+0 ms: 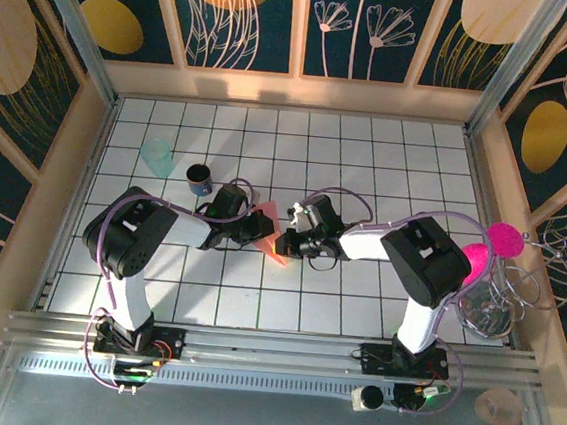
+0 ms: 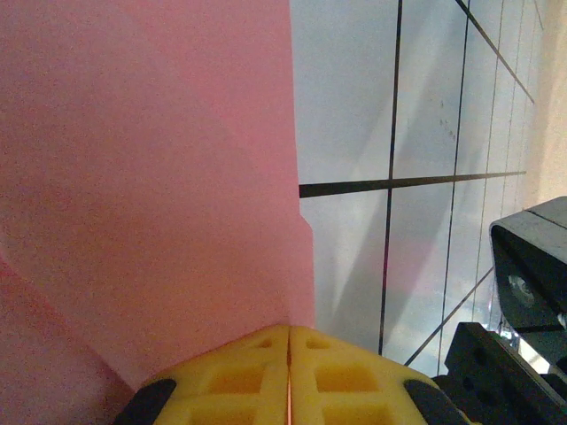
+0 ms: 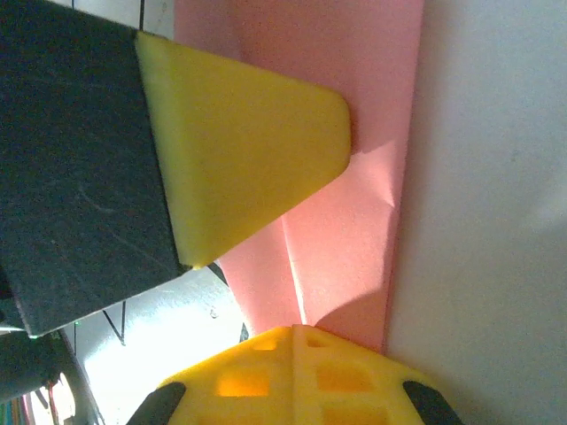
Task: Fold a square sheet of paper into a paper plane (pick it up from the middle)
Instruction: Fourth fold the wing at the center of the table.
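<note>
The salmon-pink paper [image 1: 271, 229], folded into a narrow pointed shape with a crease, hangs between both grippers over the middle of the tiled table. My left gripper [image 1: 259, 227] comes in from the left and is shut on it. In the left wrist view the paper [image 2: 151, 177] rises from the closed yellow fingertips of that gripper [image 2: 289, 329], a pink sliver showing in the seam. My right gripper [image 1: 285, 241] is shut on the paper's other side. The right wrist view has the creased paper [image 3: 354, 221] leaving my right gripper [image 3: 293, 330], with the left gripper's yellow finger [image 3: 248, 150] pressed on it.
A translucent teal cup [image 1: 155, 156] and a dark cup [image 1: 199, 176] stand behind the left arm. Two round magenta discs [image 1: 505, 239] sit on a wire stand [image 1: 496, 303] at the right edge. Wooden walls [image 1: 78, 153] fence the white tiled table [image 1: 369, 160].
</note>
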`<state>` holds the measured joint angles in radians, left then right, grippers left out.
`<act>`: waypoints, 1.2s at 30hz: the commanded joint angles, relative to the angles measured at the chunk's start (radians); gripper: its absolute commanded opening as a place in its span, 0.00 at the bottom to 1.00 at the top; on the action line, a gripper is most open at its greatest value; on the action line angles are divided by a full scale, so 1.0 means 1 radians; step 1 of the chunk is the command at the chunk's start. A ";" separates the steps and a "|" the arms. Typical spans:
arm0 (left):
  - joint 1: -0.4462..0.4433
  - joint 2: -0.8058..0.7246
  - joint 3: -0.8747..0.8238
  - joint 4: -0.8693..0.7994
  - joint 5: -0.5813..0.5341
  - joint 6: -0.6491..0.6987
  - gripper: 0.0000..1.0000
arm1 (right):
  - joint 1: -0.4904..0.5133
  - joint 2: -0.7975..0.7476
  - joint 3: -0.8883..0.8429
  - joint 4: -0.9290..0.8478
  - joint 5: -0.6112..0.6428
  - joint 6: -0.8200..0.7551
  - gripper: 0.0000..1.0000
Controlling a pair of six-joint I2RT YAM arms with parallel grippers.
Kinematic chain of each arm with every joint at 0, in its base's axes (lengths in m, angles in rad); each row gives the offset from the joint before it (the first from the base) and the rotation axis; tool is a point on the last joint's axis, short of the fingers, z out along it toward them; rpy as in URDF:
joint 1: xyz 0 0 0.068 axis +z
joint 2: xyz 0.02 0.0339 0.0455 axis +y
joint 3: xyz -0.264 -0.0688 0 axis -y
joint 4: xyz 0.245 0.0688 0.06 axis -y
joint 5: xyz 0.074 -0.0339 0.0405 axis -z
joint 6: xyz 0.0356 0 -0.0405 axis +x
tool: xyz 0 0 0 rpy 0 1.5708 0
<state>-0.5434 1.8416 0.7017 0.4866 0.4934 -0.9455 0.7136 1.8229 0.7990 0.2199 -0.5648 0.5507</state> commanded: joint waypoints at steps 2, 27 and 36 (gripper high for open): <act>0.002 0.034 0.014 -0.091 -0.024 0.025 0.10 | 0.014 0.027 0.027 -0.075 0.025 -0.034 0.00; 0.003 0.064 0.024 -0.232 -0.117 0.065 0.08 | 0.047 -0.192 -0.136 -0.296 0.054 -0.088 0.00; 0.003 0.038 0.022 -0.170 -0.069 0.048 0.08 | 0.033 -0.329 -0.106 -0.178 0.138 -0.058 0.00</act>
<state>-0.5442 1.8484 0.7521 0.3820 0.4881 -0.9131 0.7486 1.5154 0.6617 -0.0154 -0.4759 0.4778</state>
